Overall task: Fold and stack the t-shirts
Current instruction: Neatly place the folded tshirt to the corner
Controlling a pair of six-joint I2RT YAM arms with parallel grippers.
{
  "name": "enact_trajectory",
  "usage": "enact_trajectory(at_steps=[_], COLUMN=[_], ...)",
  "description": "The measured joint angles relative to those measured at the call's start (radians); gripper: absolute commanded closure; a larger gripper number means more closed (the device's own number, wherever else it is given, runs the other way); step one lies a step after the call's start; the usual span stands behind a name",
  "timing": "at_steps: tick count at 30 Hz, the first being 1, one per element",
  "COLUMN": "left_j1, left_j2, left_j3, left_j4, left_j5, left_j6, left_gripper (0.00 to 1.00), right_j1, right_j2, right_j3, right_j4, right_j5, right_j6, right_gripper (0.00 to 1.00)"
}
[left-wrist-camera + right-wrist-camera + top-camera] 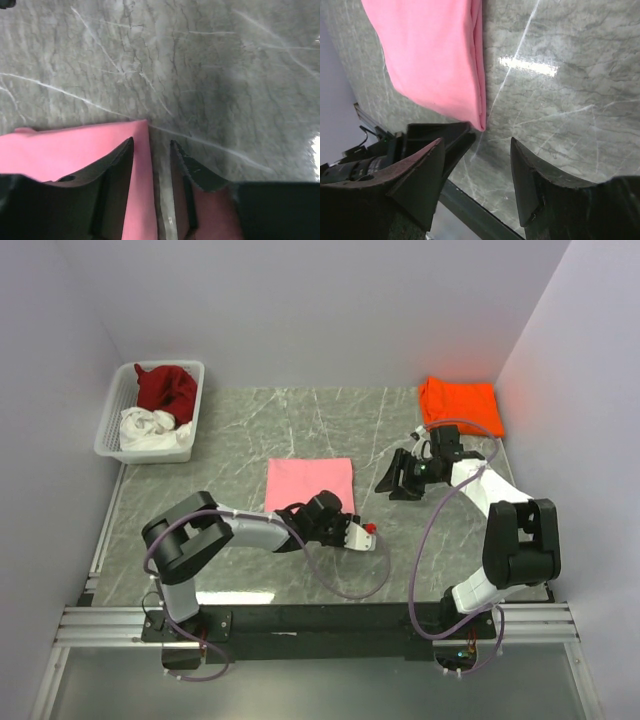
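A folded light pink t-shirt (309, 483) lies flat in the middle of the table. My left gripper (350, 525) is low at its near right corner. In the left wrist view the jaws (151, 141) stand a little apart astride the pink shirt's (70, 150) edge, one finger (112, 170) over the cloth, the other over bare table. My right gripper (392, 490) hovers open to the right of the pink shirt (435, 55), with nothing between its fingers (420, 175). A folded bright orange t-shirt (460, 405) lies at the back right.
A white lattice basket (112, 425) at the back left holds a dark red t-shirt (167, 388) and a white one (150, 430). Grey walls close in the marble table (250, 430) on three sides. A black rail (320, 620) runs along the near edge.
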Motion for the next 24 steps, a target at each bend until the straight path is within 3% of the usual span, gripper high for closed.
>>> enact_trajectory(at_steps=[2, 5, 8, 15, 24], left_j1=[0.0, 0.008, 0.027, 0.114, 0.158], left_j2=[0.026, 0.042, 0.046, 0.02, -0.06], left_j3=[0.021, 0.051, 0.081, 0.137, 0.153], left_j4=[-0.001, -0.013, -0.05, -0.122, -0.197], left_j5=[-0.003, -0.003, 0.001, 0.085, 0.197], left_j6=[0.003, -0.005, -0.019, -0.075, -0.106], left_gripper=[0.68, 0.82, 0.98, 1.0, 1.0], right_j1=[0.0, 0.0, 0.0, 0.0, 0.034], right_j2=[0.001, 0.002, 0.002, 0.095, 0.222], right_j3=[-0.006, -0.017, -0.043, -0.074, -0.097], right_j4=[0.006, 0.019, 0.052, 0.175, 0.434], right_j5=[-0.008, -0.023, -0.044, -0.117, -0.193], right_j6=[0.009, 0.017, 0.031, 0.134, 0.41], right_gripper=[0.37, 0.27, 0.24, 0.24, 0.23])
